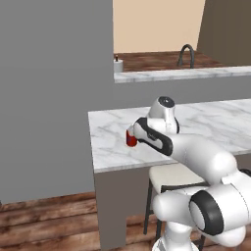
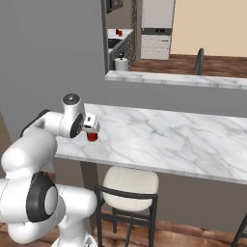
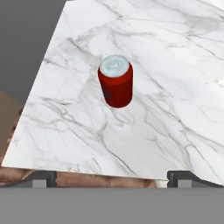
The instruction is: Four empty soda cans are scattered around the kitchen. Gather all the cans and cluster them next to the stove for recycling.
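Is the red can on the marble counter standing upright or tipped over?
Upright. The soda can stands on its base on the marble counter, silvery top facing up; the open pincer has not closed on it.

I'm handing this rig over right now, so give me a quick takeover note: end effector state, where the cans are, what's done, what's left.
End effector: open, empty, poised above a red soda can, not touching it.
That can stands upright on the marble counter, near its left end, by the front edge.
Two more small red things, probably cans, sit on a far counter in the right base view.
Done: two cans already together by the stove; this one only approached, not grasped.
Left: lower, grip this can, carry it to the stove, then gather the last one.
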Tool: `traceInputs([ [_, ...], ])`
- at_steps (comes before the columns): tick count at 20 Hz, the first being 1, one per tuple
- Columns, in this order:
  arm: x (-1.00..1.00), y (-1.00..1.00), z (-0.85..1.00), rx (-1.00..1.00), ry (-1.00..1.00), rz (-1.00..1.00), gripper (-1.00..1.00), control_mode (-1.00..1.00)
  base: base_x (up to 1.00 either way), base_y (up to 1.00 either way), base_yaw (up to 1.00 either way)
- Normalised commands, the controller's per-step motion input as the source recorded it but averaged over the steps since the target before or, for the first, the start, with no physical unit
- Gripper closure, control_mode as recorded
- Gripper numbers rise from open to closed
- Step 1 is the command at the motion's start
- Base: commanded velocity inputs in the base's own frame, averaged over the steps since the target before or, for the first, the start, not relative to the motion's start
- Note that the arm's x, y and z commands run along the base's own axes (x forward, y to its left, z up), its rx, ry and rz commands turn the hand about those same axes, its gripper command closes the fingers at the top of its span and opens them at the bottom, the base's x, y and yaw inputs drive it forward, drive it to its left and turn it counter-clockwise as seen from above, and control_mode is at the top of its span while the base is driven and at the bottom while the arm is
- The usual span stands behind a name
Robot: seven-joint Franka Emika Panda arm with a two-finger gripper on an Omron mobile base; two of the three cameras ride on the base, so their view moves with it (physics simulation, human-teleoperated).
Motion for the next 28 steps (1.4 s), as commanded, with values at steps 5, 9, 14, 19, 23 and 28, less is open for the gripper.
traceInputs([
  [5,0.17,0.0,0.0,0.0,0.0,0.0,-1.0,-1.0,0.0,0.0,0.0],
  [9,0.13,0.01,0.0,0.0,0.0,0.0,-1.0,-1.0,0.0,0.0,0.0],
  [14,0.14,0.0,-0.01,0.0,0.0,0.0,-1.0,-1.0,0.0,0.0,0.0],
  [19,0.12,0.01,-0.03,0.0,0.0,0.0,-1.0,-1.0,0.0,0.0,0.0],
  [23,0.08,0.01,-0.06,0.0,0.0,0.0,-1.0,-1.0,0.0,0.0,0.0],
  [28,0.05,0.0,-0.13,0.0,0.0,0.0,-1.0,-1.0,0.0,0.0,0.0],
])
